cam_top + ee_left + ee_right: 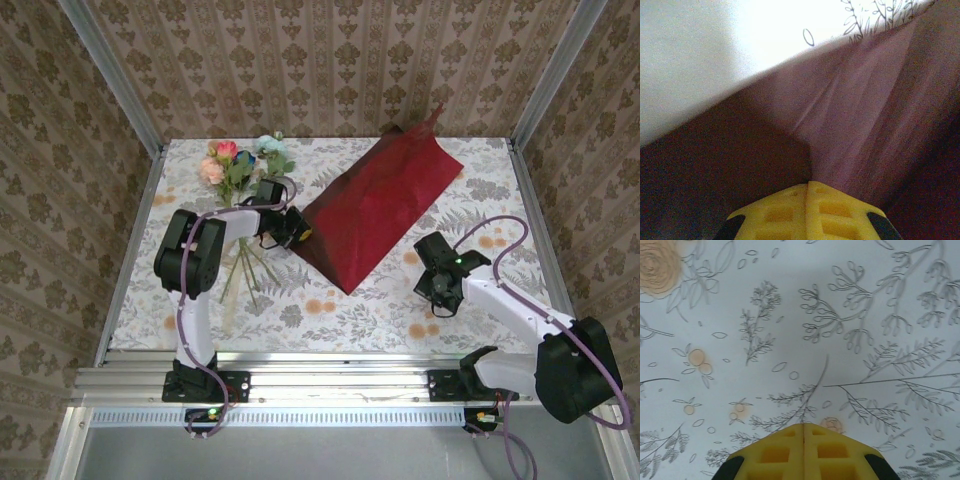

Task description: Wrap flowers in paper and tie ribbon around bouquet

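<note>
The flowers (238, 165) lie at the back left of the table, pink, red and pale blue blooms at the far end and thin stems (247, 265) trailing towards me. The paper (385, 200), red and dark maroon, lies tented in the middle. My left gripper (297, 232) is at its left corner. In the left wrist view its yellow fingertips (807, 183) are shut together, with creased maroon paper (865, 115) running out from them. My right gripper (437, 285) is shut and empty, right of the paper over bare tablecloth (790, 315), (803, 425). The ribbon lies under the flower stems.
The printed tablecloth (330, 310) covers the table. Patterned walls (320, 60) close in the back and both sides. An aluminium rail (330, 380) runs along the near edge between the arm bases. Bare cloth lies in front of the paper.
</note>
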Tool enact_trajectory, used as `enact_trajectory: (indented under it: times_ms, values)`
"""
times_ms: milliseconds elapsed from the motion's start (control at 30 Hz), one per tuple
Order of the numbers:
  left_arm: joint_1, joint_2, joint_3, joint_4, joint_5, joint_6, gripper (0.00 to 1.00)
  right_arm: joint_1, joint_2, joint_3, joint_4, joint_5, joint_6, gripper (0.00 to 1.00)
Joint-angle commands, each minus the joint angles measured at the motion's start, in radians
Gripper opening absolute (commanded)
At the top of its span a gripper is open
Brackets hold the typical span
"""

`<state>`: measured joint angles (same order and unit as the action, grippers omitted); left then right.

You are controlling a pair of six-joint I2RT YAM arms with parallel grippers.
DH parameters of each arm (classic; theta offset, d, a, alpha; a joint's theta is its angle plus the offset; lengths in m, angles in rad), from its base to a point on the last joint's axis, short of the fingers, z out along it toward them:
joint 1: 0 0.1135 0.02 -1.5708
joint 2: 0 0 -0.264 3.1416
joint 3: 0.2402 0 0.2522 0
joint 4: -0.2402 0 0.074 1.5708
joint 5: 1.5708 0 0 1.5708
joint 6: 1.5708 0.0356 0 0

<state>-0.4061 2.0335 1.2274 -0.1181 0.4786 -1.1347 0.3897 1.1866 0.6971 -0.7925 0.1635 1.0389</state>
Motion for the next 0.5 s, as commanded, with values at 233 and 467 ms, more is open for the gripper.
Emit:
enact_trajectory:
  times_ms: [233, 467]
  values:
    - [-0.191, 0.019, 0.242, -0.108, 0.021, 0.04, 0.15, -0.026, 0.074, 0.121, 0.073, -0.035, -0.057, 0.12]
    - [-0.24, -0.006, 0.287, -0.171, 0.028, 0.204, 0.22, -0.068, 0.151, 0.331, 0.062, -0.112, -0.162, 0.47]
